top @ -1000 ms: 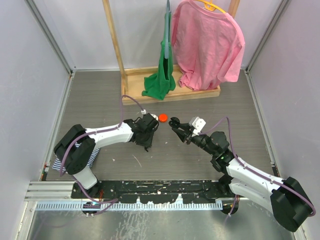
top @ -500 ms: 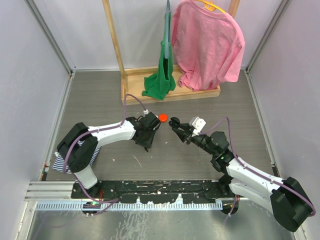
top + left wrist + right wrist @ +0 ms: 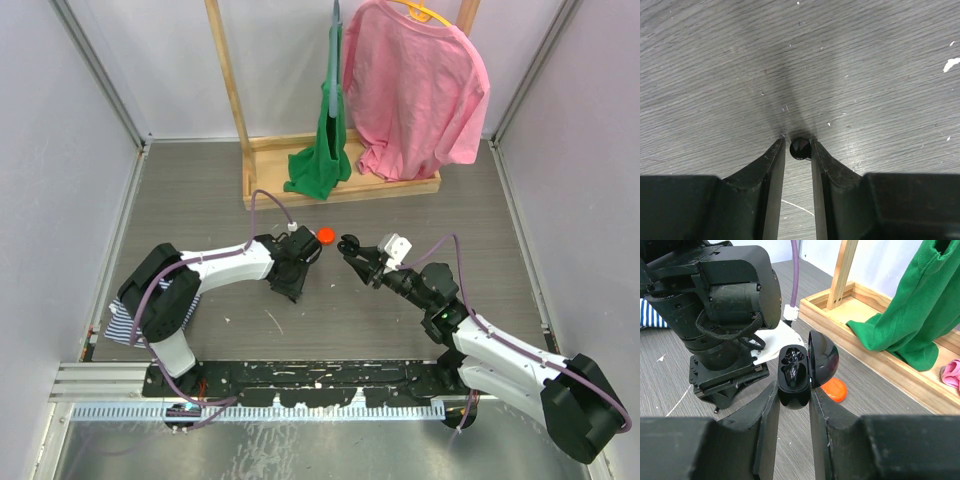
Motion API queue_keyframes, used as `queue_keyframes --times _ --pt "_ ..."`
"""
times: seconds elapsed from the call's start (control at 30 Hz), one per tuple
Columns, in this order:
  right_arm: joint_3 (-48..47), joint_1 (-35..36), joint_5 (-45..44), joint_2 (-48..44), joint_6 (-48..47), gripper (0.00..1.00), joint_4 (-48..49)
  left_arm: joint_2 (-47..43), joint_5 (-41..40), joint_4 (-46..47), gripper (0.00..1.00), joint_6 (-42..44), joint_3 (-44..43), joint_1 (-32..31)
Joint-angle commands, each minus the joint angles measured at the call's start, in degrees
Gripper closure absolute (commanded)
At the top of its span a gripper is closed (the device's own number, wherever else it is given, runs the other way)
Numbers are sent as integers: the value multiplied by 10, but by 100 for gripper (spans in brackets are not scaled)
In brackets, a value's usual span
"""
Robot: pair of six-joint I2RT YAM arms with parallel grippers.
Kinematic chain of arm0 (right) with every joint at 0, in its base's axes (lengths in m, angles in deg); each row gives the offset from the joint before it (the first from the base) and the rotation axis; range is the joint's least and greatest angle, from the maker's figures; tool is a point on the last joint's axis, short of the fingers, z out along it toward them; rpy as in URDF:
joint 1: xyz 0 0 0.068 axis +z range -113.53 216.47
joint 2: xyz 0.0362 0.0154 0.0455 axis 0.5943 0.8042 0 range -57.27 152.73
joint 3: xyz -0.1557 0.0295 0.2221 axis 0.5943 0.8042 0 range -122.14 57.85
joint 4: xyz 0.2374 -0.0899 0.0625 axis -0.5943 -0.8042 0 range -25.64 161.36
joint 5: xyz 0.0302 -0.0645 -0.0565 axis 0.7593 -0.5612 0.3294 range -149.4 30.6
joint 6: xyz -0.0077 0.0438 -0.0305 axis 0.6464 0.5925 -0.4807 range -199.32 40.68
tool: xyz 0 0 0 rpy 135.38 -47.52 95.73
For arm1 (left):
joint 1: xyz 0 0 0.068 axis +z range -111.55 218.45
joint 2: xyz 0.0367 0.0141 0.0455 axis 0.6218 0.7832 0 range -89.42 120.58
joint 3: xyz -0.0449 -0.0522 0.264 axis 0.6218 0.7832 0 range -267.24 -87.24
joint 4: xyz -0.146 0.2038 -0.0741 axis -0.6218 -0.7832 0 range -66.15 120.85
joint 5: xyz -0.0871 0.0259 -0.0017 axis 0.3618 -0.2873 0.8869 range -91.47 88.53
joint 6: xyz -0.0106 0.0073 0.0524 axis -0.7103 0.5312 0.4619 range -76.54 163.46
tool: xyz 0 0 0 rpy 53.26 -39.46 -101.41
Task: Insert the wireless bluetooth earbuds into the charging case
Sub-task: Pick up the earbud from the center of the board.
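Our left gripper (image 3: 798, 144) is closing on the earbud (image 3: 800, 149) at its tips on the bench (image 3: 865, 75). We should then lift slowly (slim hold) toward the open charging case (image 3: 793, 371), clamped in the right gripper (image 3: 793, 391) at 2 o'clock.

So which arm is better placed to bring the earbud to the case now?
Left. The left gripper has its tips either side of the black earbud on the table, still closing on it; the right gripper is busy holding the open charging case.

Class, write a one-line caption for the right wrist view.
Right gripper grips the open black charging case with the left arm behind.
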Motion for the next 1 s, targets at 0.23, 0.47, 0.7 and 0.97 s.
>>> queue_keyframes --times 0.23,0.47,0.7,0.97 --pt "-18 -2 11 -2 -3 76 17 -40 -32 40 80 26 15 -1" --pt "-20 -1 24 5 0 76 18 -146 -61 102 86 80 57 -1" --pt "-22 -1 43 14 4 76 25 -248 -58 163 89 163 88 -1" --pt "-22 -2 67 31 14 76 41 -359 20 284 88 256 136 -6"
